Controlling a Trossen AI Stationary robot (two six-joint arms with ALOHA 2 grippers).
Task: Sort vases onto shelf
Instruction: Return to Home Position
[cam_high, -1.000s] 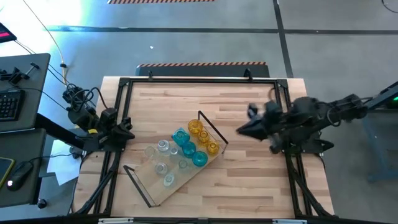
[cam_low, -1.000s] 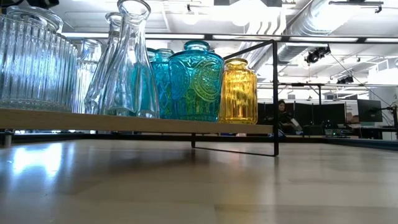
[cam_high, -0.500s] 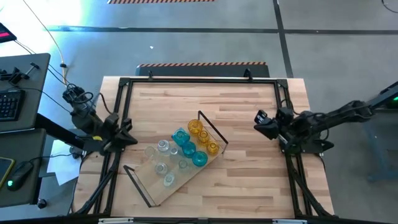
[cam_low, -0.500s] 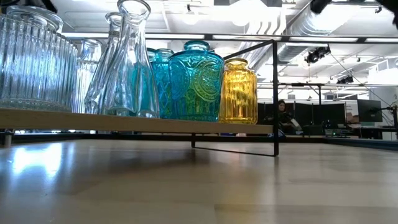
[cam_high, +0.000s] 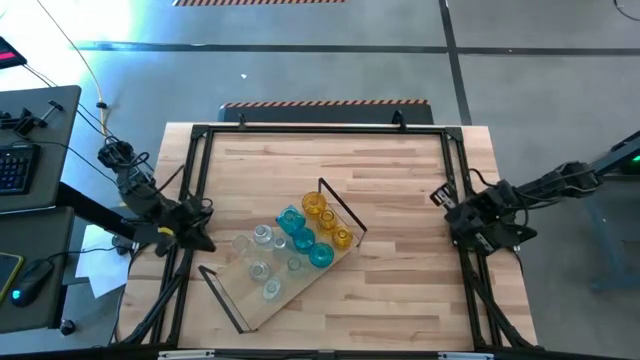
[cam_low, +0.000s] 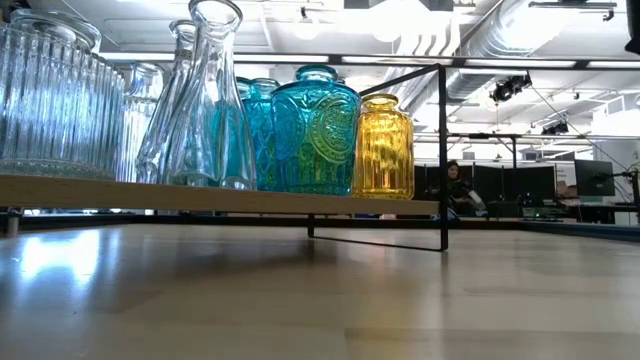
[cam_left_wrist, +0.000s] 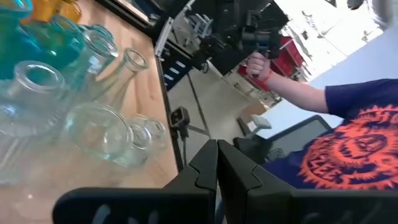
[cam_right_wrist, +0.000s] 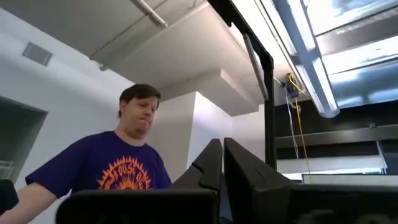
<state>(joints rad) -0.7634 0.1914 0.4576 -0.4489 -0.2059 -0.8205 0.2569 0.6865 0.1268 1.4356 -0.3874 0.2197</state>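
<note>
I see the vases (cam_high: 300, 240) standing in colour rows on the shelf (cam_high: 248, 303), lower centre of the overhead frame. My left gripper (cam_left_wrist: 217, 148) sits at the left edge of the surface (cam_high: 380, 160), my right gripper (cam_right_wrist: 222, 144) at its right edge, both with fingers pressed together.

Bright, even overhead light falls on the desk (cam_high: 400, 170) in the high view, with a blue-white glare on the floor (cam_high: 140, 22) at far left. At desk level, ceiling lamps (cam_low: 400, 20) flare white and shine through the vases (cam_low: 315, 135). The shelf (cam_low: 200, 195) throws a soft shadow beneath it. A strip light (cam_right_wrist: 314, 62) burns out white in the right wrist view.
</note>
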